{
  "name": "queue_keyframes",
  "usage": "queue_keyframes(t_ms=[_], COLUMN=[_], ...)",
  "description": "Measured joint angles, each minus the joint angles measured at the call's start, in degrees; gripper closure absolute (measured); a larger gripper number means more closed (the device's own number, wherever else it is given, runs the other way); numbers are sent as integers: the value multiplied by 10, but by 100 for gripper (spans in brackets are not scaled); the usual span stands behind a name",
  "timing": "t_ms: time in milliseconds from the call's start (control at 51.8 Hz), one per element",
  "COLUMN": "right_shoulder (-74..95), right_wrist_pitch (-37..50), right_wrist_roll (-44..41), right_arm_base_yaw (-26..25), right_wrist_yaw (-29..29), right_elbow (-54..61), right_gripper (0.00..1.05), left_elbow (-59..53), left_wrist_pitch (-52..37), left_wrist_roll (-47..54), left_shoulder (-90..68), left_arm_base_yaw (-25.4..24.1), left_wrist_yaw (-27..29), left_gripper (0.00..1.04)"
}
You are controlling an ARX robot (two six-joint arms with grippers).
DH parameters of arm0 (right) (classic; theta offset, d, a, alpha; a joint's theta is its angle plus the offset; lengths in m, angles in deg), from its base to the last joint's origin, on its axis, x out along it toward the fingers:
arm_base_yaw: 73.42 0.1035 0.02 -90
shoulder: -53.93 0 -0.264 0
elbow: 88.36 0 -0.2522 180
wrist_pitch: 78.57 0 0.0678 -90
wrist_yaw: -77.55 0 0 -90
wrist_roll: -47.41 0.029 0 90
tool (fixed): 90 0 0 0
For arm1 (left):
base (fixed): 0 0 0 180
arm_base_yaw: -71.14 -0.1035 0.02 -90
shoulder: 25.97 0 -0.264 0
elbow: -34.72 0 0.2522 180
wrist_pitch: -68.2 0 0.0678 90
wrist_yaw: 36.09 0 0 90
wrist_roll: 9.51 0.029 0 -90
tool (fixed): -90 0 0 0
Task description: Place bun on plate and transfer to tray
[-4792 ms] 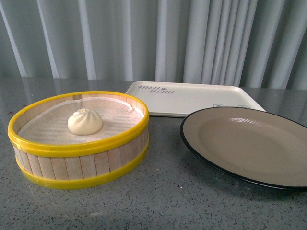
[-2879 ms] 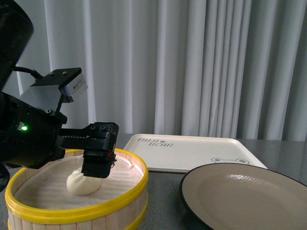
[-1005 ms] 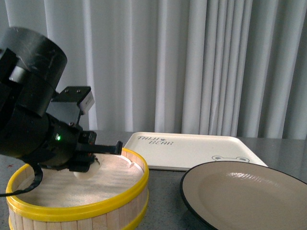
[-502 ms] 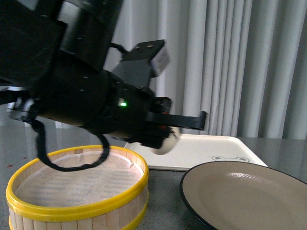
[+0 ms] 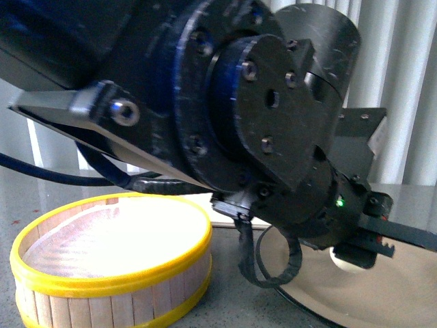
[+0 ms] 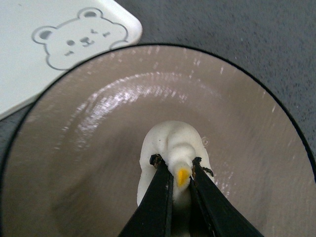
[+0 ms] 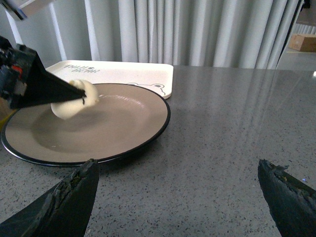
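The cream-white bun [image 6: 173,143] is pinched at its top between the black fingers of my left gripper [image 6: 177,165], which is shut on it. It hangs low over the taupe inside of the black-rimmed plate [image 6: 98,148]; I cannot tell whether it touches. In the front view my left arm fills most of the picture, with the bun [image 5: 348,263] showing under it above the plate [image 5: 410,290]. The right wrist view shows the bun [image 7: 69,106], the plate [image 7: 123,128] and, behind them, the cream tray [image 7: 118,71]. My right gripper [image 7: 177,164] stands open over bare tabletop, to the right of the plate.
The yellow-rimmed wooden steamer basket [image 5: 113,273] stands at the front left with only its cloth liner inside. The tray's bear-face corner [image 6: 74,39] lies right beside the plate's rim. Grey speckled tabletop [image 7: 237,123] stretches right of the plate. Curtains hang behind.
My left arm has lifted the bun out of the steamer basket and carried it rightward, from above the basket's edge to over the plate.
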Motion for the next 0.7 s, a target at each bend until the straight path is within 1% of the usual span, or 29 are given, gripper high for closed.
queue_keyframes(t_ms=[97, 464, 696], right_shoulder=[0, 0, 0], right_wrist_pitch=[0, 0, 0], right_wrist_roll=[0, 0, 0], right_arm_base_yaw=[0, 0, 0], right_wrist_yaw=[0, 0, 0], right_elbow=[0, 0, 0], right_gripper=[9, 9, 9], left_elbow=[8, 19, 49], left_wrist_pitch=[15, 13, 26], left_wrist_roll=[15, 22, 15], left_shoulder=[-15, -19, -52], left_arm_base_yaw=[14, 28, 36], left_wrist_yaw=[12, 27, 60], left_gripper=[100, 100, 100])
